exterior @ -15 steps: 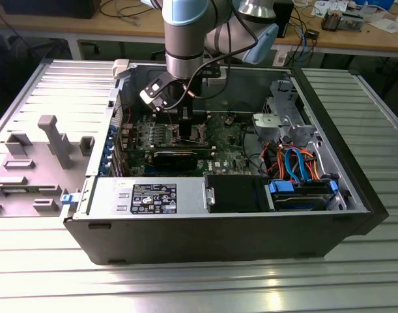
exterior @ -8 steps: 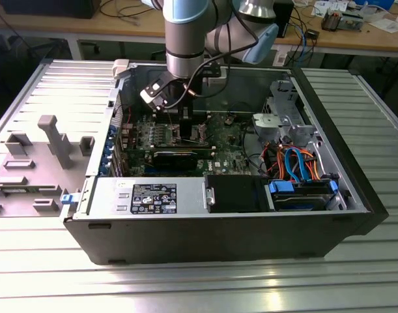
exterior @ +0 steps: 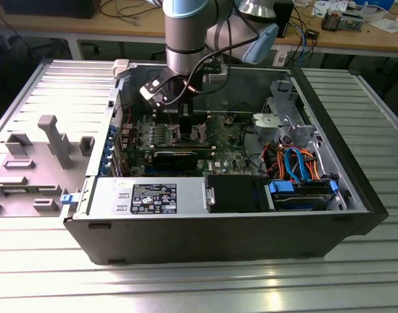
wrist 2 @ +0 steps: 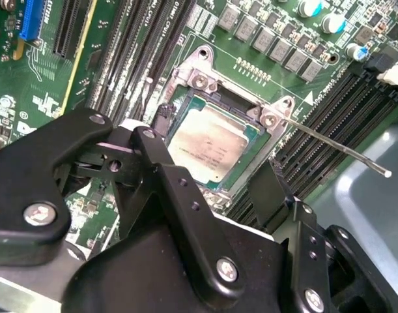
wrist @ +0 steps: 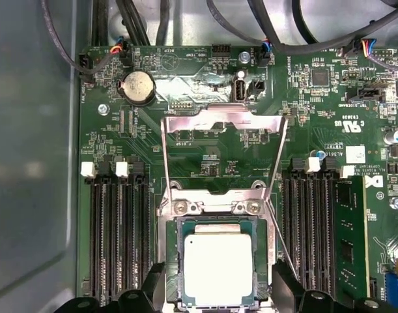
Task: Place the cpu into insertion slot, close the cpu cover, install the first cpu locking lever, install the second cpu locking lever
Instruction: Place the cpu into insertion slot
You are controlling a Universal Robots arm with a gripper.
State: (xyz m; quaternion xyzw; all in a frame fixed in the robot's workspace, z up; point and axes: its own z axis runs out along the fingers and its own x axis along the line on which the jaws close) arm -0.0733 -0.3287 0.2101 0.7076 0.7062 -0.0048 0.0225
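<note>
Gripper (wrist 2: 215, 153): its black link arms sit closest to the lens in the second wrist view, right above the slot.
Fingers (wrist: 284, 287): spread wide, one on each side of the slot, gripping nothing; whether the tips touch the board I cannot tell.
Around the slot (wrist: 165, 235): long black memory sockets (wrist: 117, 241) run along two opposite sides. A green memory stick (wrist: 350, 241) stands beyond those on one side. A coin cell (wrist: 138, 87) and black cables (wrist: 130, 19) lie past the cover's far edge.
In the way: the cover (wrist: 225, 117) is swung up and open, hinged at the slot's edge on the coin-cell side, so the slot is uncovered. A thin lever (wrist 2: 342, 151) juts sideways from a slot corner, over the memory sockets.
Cpu (wrist: 218, 267): lies flat in the slot, pale face up, edges square with the rim; it is slightly oblong, its long axis running toward and away from the cover's hinge.
Board (wrist: 303, 130): green, on the floor of the open case (exterior: 218, 241).
Arm (exterior: 185, 39): stands over the slot inside the case in the exterior view.
</note>
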